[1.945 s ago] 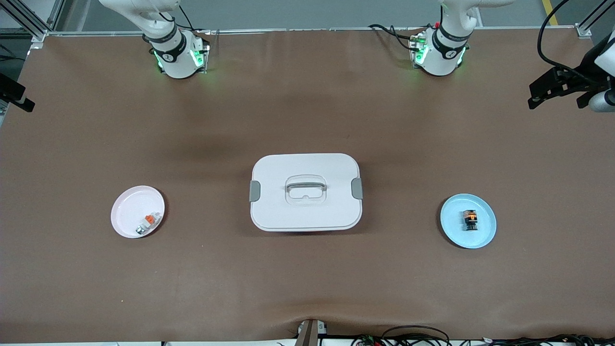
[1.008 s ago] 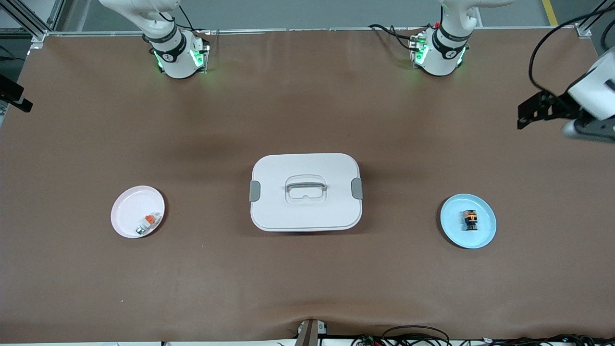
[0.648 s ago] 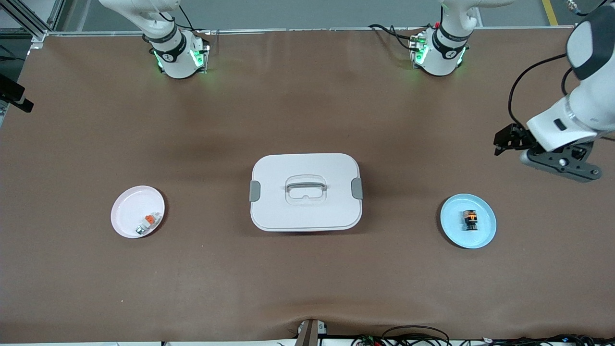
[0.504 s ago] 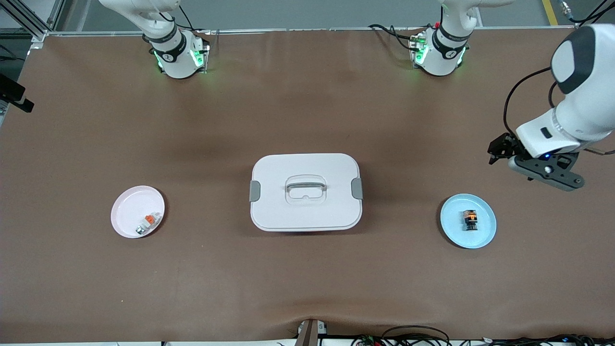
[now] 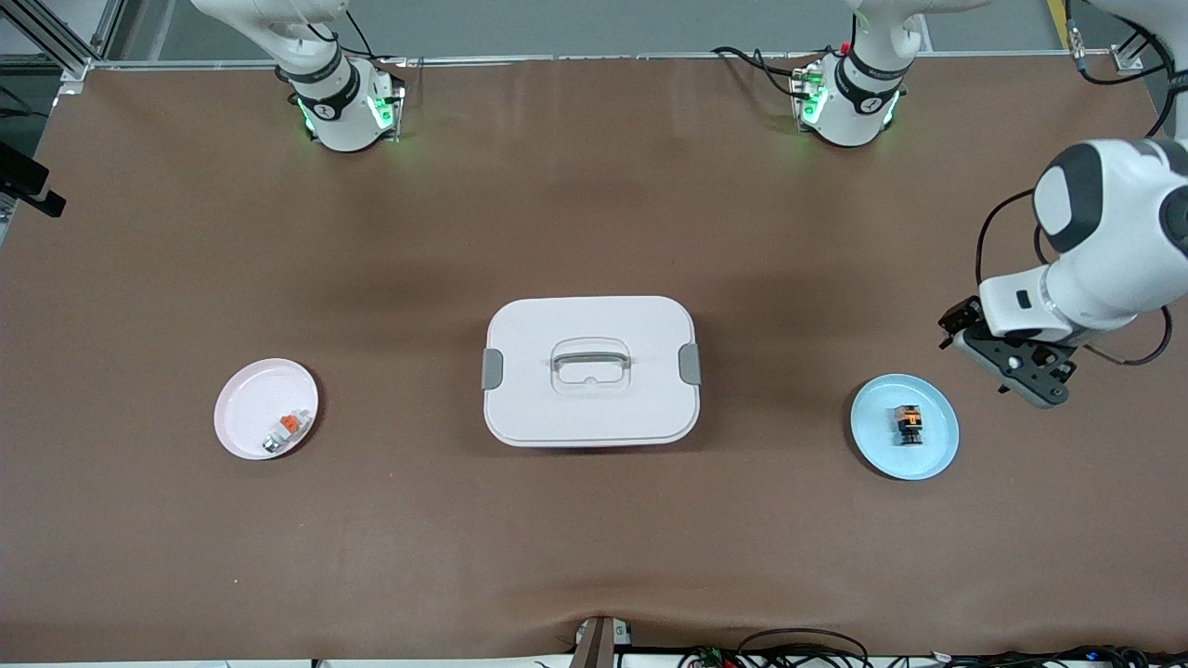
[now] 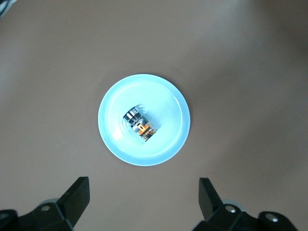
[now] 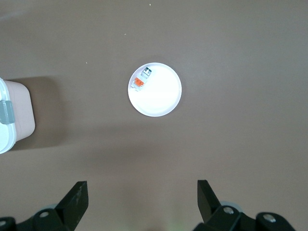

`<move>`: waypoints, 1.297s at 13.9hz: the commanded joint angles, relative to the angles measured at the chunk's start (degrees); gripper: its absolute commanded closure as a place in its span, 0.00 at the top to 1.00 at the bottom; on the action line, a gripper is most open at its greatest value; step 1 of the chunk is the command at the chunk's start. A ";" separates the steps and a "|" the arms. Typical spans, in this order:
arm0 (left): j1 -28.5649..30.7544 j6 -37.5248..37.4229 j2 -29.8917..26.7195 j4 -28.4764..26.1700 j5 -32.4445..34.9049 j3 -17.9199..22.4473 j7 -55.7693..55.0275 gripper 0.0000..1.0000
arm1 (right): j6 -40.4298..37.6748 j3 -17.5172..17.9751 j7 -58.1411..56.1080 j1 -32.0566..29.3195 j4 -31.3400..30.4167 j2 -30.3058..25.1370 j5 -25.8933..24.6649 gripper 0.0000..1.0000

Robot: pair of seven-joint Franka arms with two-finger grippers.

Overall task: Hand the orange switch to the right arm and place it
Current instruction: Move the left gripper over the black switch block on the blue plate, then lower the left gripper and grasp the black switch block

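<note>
Now left tool (image 6: 143, 192) gapes wide — orange switch (image 5: 909, 424) on plate (image 5: 936, 455).

On the desk (image 5: 594, 538): two plates, one blue plate (image 5: 936, 455) and one pink plate (image 5: 243, 408); one orange switch (image 5: 908, 424); one whitish part (image 5: 283, 432); one white lidded box (image 5: 590, 371); two arms.

Probably a robotics lab: aluminium frame (image 5: 56, 42), bench-mounted arms, cables (image 5: 807, 645).
</note>
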 commanded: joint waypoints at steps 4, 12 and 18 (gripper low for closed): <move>0.67 4.28 5.67 1.44 0.77 -0.18 13.14 1.00 | -0.09 -0.19 -0.19 0.13 0.46 0.01 -0.78 1.00; 1.73 14.30 13.59 3.37 0.94 -0.18 37.75 1.00 | -0.17 -0.10 0.07 0.48 0.46 0.01 -0.60 1.00; 1.91 18.52 16.93 3.37 0.86 -0.27 50.34 1.00 | 0.00 -0.10 0.07 0.48 0.54 0.01 -0.43 1.00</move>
